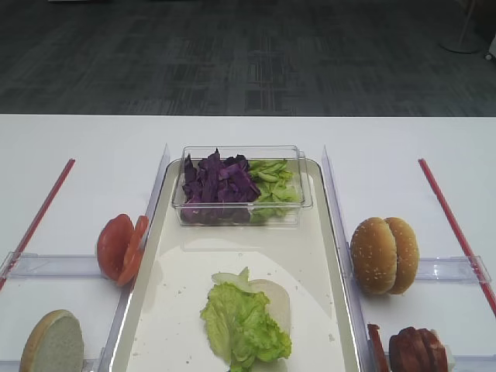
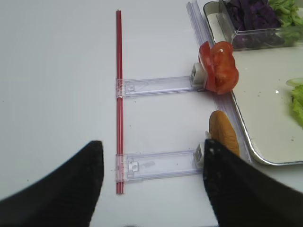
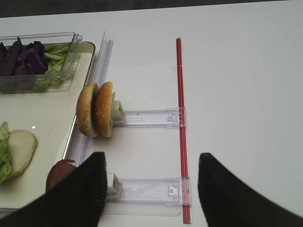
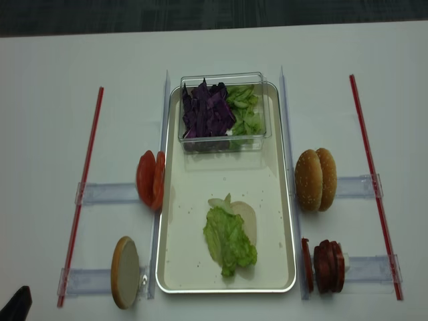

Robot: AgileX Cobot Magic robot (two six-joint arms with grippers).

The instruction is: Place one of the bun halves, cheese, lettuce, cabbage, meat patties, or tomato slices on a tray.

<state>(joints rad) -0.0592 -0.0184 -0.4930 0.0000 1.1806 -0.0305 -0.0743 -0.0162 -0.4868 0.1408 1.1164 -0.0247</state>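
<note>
"What's on the tray?"

"Lettuce over a bun half; behind it a tub with cabbage."

"And beside it?"

"Tomato slices left; buns and meat patties right."

No legible text or labels anywhere

Open tray middle between clear tub and lettuce

Cream-white tray with silvery rim; dark purple cabbage and light green lettuce; golden-brown sesame-speckled bun halves; orange-red tomato slices; dark reddish-brown meat patties; red strips; white table; black grippers.
</note>
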